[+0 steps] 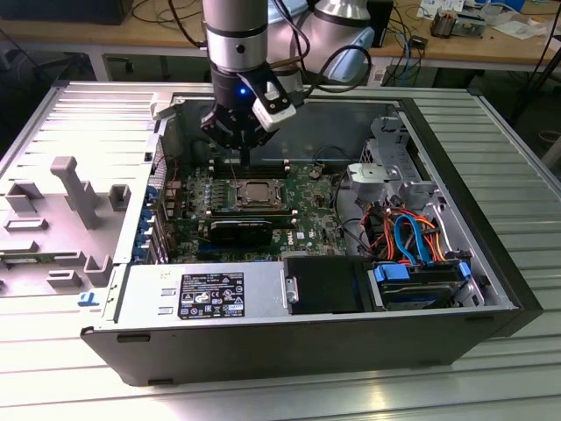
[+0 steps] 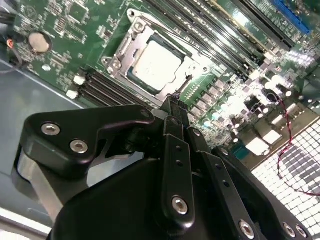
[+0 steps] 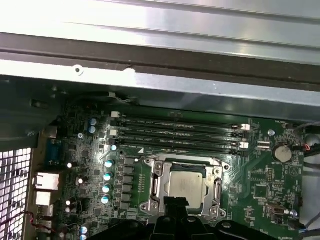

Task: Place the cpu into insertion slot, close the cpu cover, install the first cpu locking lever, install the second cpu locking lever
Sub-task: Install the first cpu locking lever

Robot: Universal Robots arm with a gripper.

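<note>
Arm [image 1: 235,35] vertical, fingers [image 2: 176,150] together near cpu [image 2: 157,65]

My silver-and-grey jointed arm [image 1: 235,35] hangs straight down, wrist vertical, with a small blue light [image 1: 241,89] glowing on it and a white block [image 1: 274,109] fixed at one side. Beneath it, my black metal fingers [image 1: 244,151] point downward. In the second wrist view they taper to tips [image 2: 175,112] pressed together, gripping nothing.
</note>
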